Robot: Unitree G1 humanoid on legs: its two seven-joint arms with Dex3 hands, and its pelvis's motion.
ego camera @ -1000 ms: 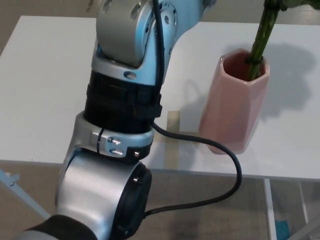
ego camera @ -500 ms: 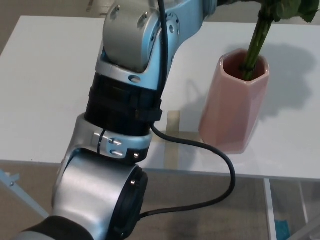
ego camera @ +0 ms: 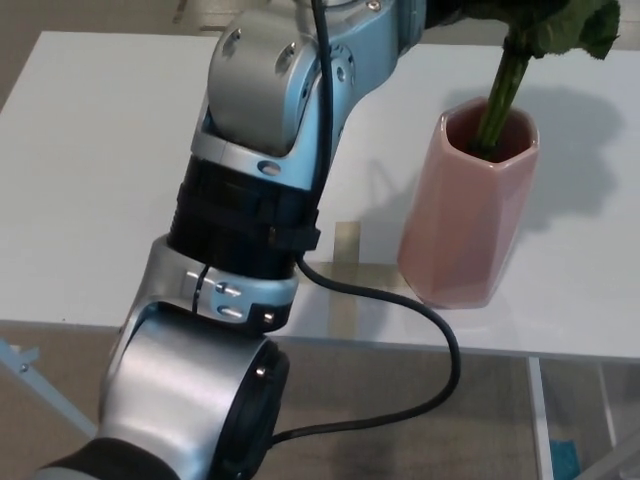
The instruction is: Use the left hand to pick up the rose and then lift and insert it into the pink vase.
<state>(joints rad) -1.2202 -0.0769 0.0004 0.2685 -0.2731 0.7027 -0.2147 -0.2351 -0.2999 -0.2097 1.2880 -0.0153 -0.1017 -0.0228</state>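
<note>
The pink vase (ego camera: 465, 215) stands upright on the white table (ego camera: 90, 180), right of centre. The rose's green stem (ego camera: 495, 100) leans into the vase's mouth, its lower end hidden inside. Green leaves (ego camera: 570, 22) show at the top edge; the flower itself is out of the picture. My left arm fills the foreground and reaches up to the top edge, where only a black sliver of my left hand (ego camera: 455, 8) shows, shut on the rose's upper stem. My right hand is out of sight.
A strip of pale tape (ego camera: 346, 242) lies on the table between my arm and the vase. A black cable (ego camera: 445, 335) loops from my arm past the table's front edge. The vase stands close to that edge.
The rose has gone lower into the vase, its leaves now in the picture and the stem farther to the left. My left arm has shifted slightly right.
</note>
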